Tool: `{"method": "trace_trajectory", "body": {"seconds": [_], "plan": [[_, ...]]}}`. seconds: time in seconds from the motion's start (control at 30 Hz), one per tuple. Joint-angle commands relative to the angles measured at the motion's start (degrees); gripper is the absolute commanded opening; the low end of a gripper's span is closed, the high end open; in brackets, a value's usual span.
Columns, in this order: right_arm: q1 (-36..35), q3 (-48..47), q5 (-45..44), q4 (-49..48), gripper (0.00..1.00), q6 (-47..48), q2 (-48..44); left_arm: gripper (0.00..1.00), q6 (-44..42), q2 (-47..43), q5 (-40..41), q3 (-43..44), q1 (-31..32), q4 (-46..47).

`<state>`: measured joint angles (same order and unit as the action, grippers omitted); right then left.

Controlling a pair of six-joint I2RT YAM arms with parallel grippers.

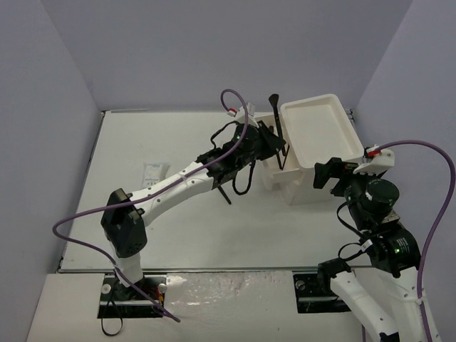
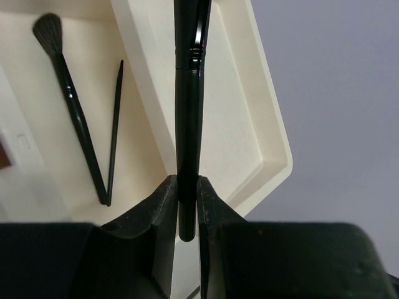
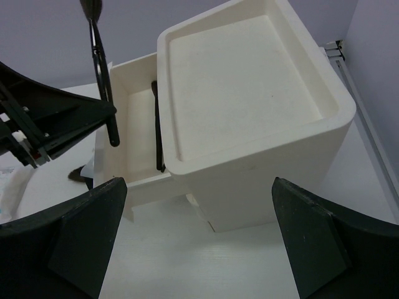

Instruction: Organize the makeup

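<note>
Here the left gripper (image 2: 187,199) has its jaws closed on a black brush (image 2: 189,124), pinching the handle close to its bottom end, so that only a short stub pokes out below the pads toward the wrist camera. From the pinch the brush runs straight up between the two fingers, in line with them, and its bristle end leaves the top of the wrist view; in the overhead view it stands nearly upright with the dark head uppermost. It hangs beside the white box (image 1: 320,132), over the inside of the pulled-out drawer (image 3: 134,87), clear of the drawer floor. Inside that drawer lie a fluffy-headed brush (image 2: 75,118) and a thin black stick (image 2: 115,131), their lower ends touching or nearly so, their upper ends spread apart. A white packet (image 1: 153,173) lies flat on the table (image 1: 214,235), well to the left of the box, past the left arm. The right gripper (image 3: 199,233) stands with its jaws spread wide, gripping nothing, facing the near corner of the box and apart from it
</note>
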<state>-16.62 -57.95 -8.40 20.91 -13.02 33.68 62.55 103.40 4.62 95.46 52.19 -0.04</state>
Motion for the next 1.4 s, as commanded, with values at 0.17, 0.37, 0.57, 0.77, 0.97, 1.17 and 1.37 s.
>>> {"method": "trace_trajectory", "body": {"seconds": [0.17,0.37,0.57,0.77,0.97,1.17,1.37], "plan": [[-0.4,-0.2,-2.4,-3.1,1.0,1.1,-0.5,0.4,1.9,-1.0,4.1,5.1,0.7,2.2],[-0.4,-0.1,-2.4,-3.1,1.0,1.2,-0.2,0.45,0.6,-2.9,4.9,3.5,0.8,1.8],[-0.4,-0.5,-2.4,-3.0,1.0,1.2,-0.4,0.48,-5.8,-9.5,10.2,-1.9,0.8,-7.5],[-0.5,-0.6,-1.7,-3.1,1.0,1.2,0.1,0.66,-10.0,-18.7,21.4,-13.9,-0.1,-18.9],[-0.5,-0.5,-0.9,-3.2,1.0,0.8,-0.1,0.93,-7.1,-20.5,21.3,-24.9,-4.6,-23.9],[-0.6,-2.7,7.1,-3.1,1.0,2.4,2.7,0.93,-7.4,-16.2,18.2,-27.2,-9.5,-25.4],[-1.0,-7.4,24.5,-4.1,0.96,3.2,14.2,0.93,-10.8,-19.2,14.9,-29.7,-14.1,-25.8]]}}
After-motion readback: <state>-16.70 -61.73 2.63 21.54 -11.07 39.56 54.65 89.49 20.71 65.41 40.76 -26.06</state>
